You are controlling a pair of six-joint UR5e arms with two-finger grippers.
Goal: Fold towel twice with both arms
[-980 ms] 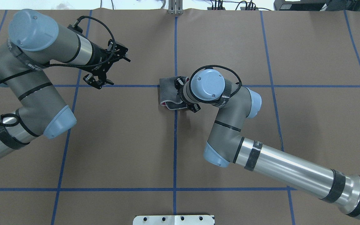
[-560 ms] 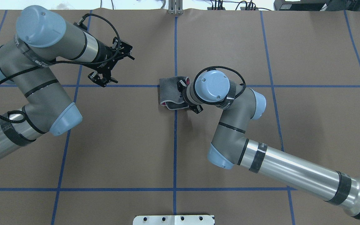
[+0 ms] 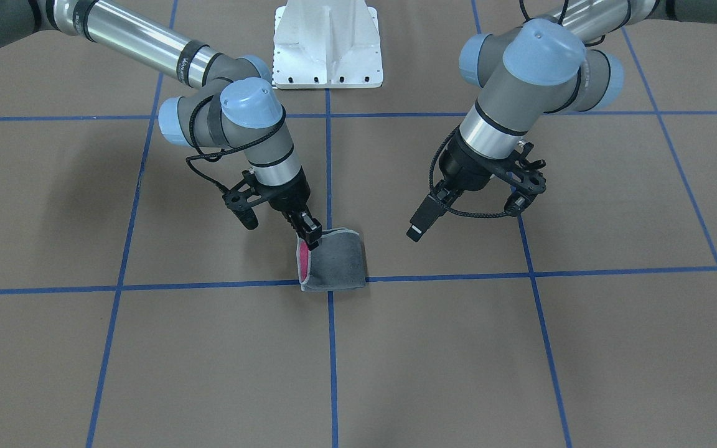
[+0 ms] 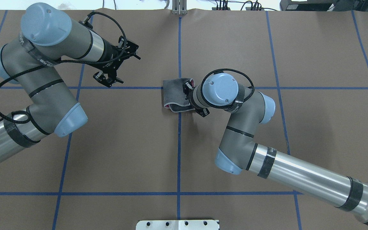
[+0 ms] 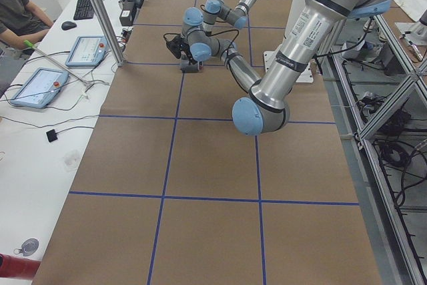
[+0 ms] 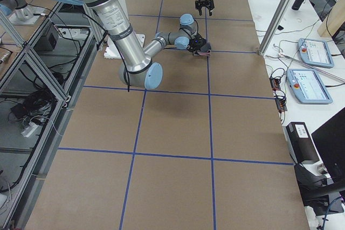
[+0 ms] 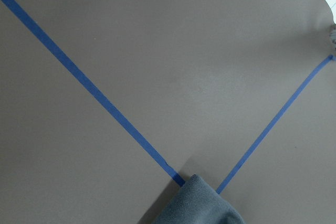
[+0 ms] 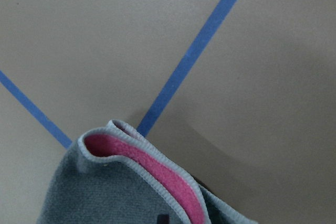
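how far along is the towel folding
Done: the towel lies as a small grey packet at the blue tape crossing, pink showing only at its edges, so both folds look made. In hand: the right gripper is part open and closing, one finger at a pink edge; the left gripper hangs open, apart from it. Left: probably closing the right gripper on the edge, then letting go and pulling it clear.

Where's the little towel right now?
In the overhead view the towel lies folded near the middle of the table, on the crossing of two blue tape lines, with the right pincer at its right edge.
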